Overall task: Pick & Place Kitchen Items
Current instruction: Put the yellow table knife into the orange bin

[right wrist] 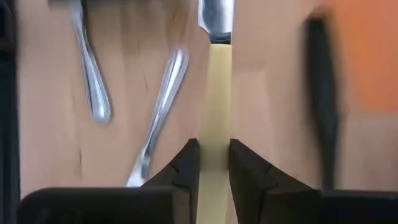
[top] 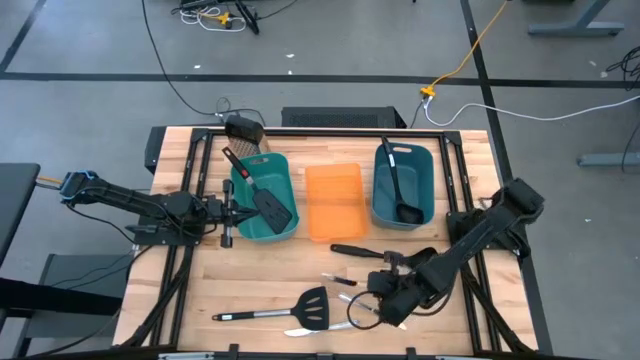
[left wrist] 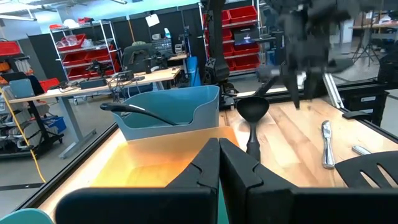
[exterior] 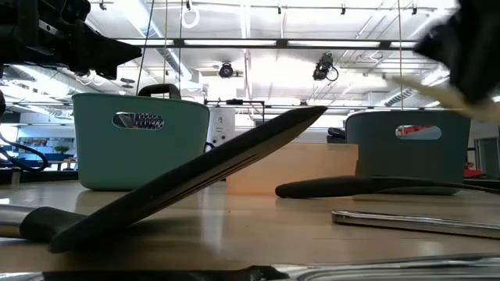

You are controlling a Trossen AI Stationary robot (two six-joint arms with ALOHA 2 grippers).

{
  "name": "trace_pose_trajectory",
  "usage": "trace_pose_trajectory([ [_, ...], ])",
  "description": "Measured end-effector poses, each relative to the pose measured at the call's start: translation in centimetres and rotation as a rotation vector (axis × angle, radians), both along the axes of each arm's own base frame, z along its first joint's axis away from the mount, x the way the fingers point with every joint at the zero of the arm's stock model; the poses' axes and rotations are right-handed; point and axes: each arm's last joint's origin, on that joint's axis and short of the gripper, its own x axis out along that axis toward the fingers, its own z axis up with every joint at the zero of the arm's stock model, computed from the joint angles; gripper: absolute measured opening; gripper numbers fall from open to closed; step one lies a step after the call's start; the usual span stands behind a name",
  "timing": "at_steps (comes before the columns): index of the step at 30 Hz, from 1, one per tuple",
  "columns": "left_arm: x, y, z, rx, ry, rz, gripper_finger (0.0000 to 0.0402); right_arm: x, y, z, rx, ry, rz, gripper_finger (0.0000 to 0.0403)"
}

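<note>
Yellow-handled knife (right wrist: 215, 118) sits pinched in my right pincer (right wrist: 214, 165) at the counter's (top: 250, 285) near right, so I'm mid-pickup; next I'd lift and choose a bin. Left pincer (left wrist: 219, 165), pressed together, waits by the left teal bin (top: 285, 170).

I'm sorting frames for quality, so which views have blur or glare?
Low view: bright ceiling lights wash out the background, and the near black spatula is soft. Right wrist view: the table and silver handles behind the yellow-handled knife are blurred. Left wrist view: the far right arm is smeared.
</note>
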Motion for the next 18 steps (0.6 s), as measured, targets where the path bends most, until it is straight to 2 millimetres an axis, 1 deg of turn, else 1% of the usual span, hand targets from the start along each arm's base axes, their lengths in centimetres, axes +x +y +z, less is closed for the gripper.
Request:
trace_pose_trajectory([
  [4,0.0,0.0,0.0,0.0,0.0,0.0,0.0007,-0.9,-1.1,2.9,-0.053,-0.147,0.005,0.0066],
  [7,0.0,0.0,0.0,0.0,0.0,0.0,0.0007,-1.5,-2.3,3.6,-0.068,-0.202,-0.002,0.0066],
  [10,0.0,0.0,0.0,0.0,0.001,0.0,0.0007,-1.8,-3.6,3.5,-0.069,-0.234,-0.012,0.0066],
  [13,0.0,0.0,0.0,0.0,0.002,0.0,0.0007,-1.8,-4.5,3.1,-0.057,-0.304,-0.018,0.0066],
  [18,0.0,0.0,0.0,0.001,0.002,-0.001,0.0007,-2.2,-6.1,1.0,-0.051,-0.432,-0.024,0.0066],
])
